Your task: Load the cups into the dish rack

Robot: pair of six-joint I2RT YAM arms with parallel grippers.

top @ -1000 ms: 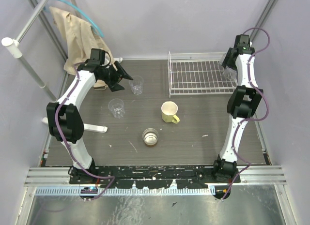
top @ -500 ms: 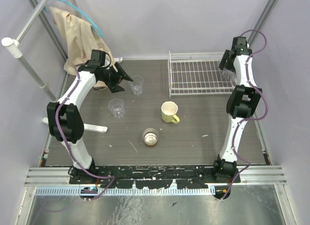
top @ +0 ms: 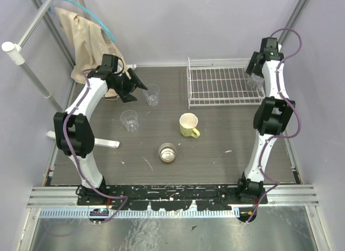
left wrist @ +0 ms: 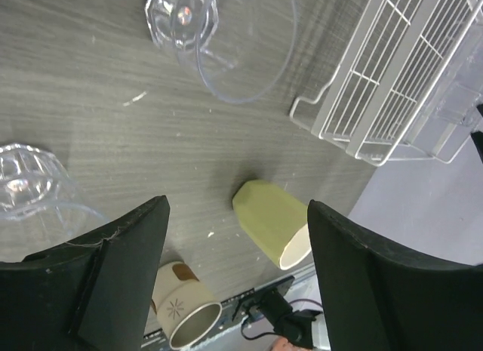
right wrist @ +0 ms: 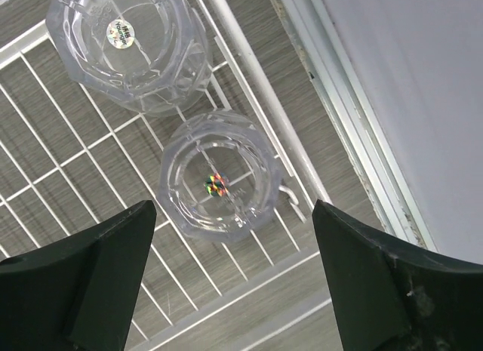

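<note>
We held both grippers with fingers spread: right gripper (right wrist: 234,215) above two tumblers (right wrist: 128,45) (right wrist: 219,185) at the dish rack's (top: 215,85) 3 o'clock end, left gripper (left wrist: 238,215) beside a third tumbler (top: 152,94) toward the table's (top: 226,148) 11 o'clock.

The top camera sits high behind both arm bases, looking down and forward over the whole bench (top: 215,148) to the back wall. The left wrist camera looks down past the left fingers (left wrist: 113,275) from low over the bench. It shares the yellow mug (left wrist: 272,226), the small round cup (left wrist: 185,313) and a corner of the dish rack (left wrist: 392,87) with the top view. The right wrist camera looks down at a slant, close, between the right fingers (right wrist: 75,283) into the rack's right end.
</note>
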